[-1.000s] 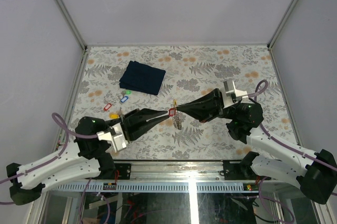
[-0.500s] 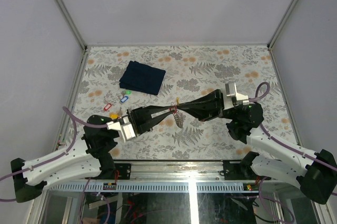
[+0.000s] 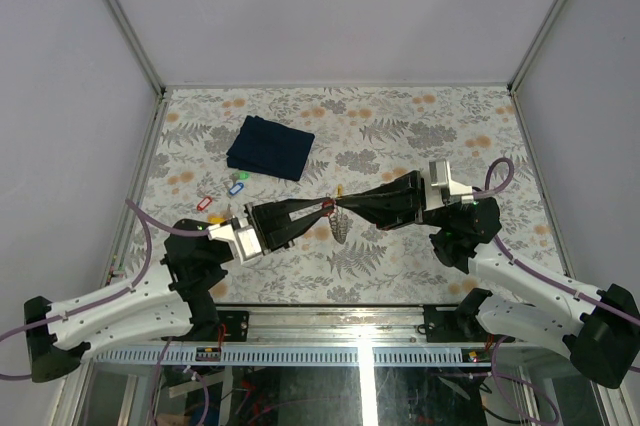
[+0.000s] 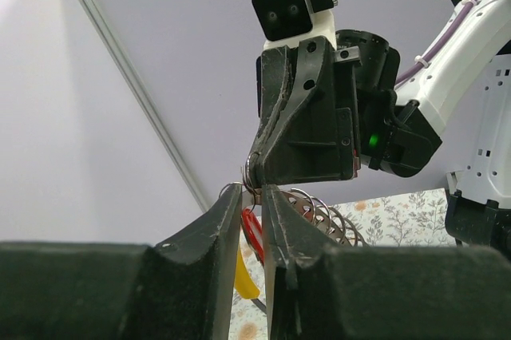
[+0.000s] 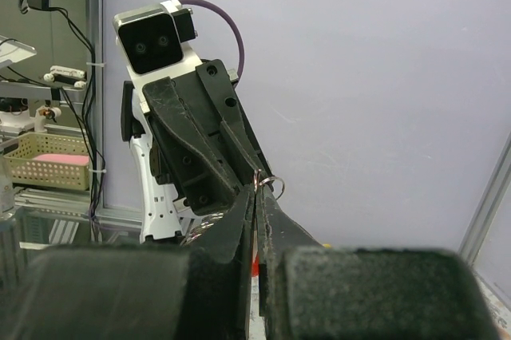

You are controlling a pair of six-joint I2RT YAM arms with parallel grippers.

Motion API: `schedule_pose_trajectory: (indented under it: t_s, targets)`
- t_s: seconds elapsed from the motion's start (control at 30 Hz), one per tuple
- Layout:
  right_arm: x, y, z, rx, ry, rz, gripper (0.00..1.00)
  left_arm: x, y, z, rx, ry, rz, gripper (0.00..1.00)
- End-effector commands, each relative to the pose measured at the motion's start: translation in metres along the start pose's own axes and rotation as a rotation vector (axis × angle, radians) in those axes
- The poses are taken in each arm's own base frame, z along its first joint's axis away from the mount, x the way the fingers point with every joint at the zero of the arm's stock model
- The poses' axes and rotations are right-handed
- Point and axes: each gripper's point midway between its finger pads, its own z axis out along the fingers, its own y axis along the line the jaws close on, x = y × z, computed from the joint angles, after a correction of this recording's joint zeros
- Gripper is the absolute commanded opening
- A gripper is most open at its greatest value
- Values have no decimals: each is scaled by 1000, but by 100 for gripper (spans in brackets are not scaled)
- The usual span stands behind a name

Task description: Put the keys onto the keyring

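Top external view is showing both arms meeting tip to tip above the leaf-patterned desk (image 3: pixel 400 126). The right claw (image 3: pixel 336 207) is pinching the thin grey metal keyring (image 3: pixel 341 229) with its fingers almost together, and the ring is hanging below the tips, off the desk. The left claw (image 3: pixel 321 209) is facing it with its fingers parted by a narrow gap, gripping nothing that I can make out. A hanging key with a red oblong plastic tag (image 4: pixel 254 232) is showing in that gap, and a hanging key with a yellow plastic tag (image 4: pixel 243 276) is dangling just beneath it.

Four loose keys are lying on the desk near the left arm: a red-tagged loose key (image 3: pixel 204 203), a blue-tagged loose key (image 3: pixel 237 188), a green-tagged loose key (image 3: pixel 240 175) and a yellow-tagged loose key (image 3: pixel 216 219). A dark blue folded cloth (image 3: pixel 270 147) is lying just beyond them.

Right wrist view is catching, far behind the left arm, a pale mesh basket (image 5: pixel 36 174) holding a flat pink item (image 5: pixel 62 159).
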Motion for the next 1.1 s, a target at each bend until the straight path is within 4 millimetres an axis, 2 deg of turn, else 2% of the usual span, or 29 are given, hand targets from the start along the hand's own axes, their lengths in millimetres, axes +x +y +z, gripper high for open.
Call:
schedule_pose_trajectory:
  t_s: [0.0, 0.67, 0.9, 1.07]
  targets:
    - [-41, 4, 8, -23, -100, -124, 0, -16, 5, 4, -23, -67, -4, 18]
    - [-31, 14, 8, -95, -40, -138, 0, -11, 3, 8, -16, -58, -2, 17]
    - [-22, 20, 6, -138, 26, -142, 0, -11, -3, 11, 22, -58, -4, 3]
    - [-15, 21, 4, -154, 84, -162, 0, -10, -9, 12, 56, -53, -10, 0]
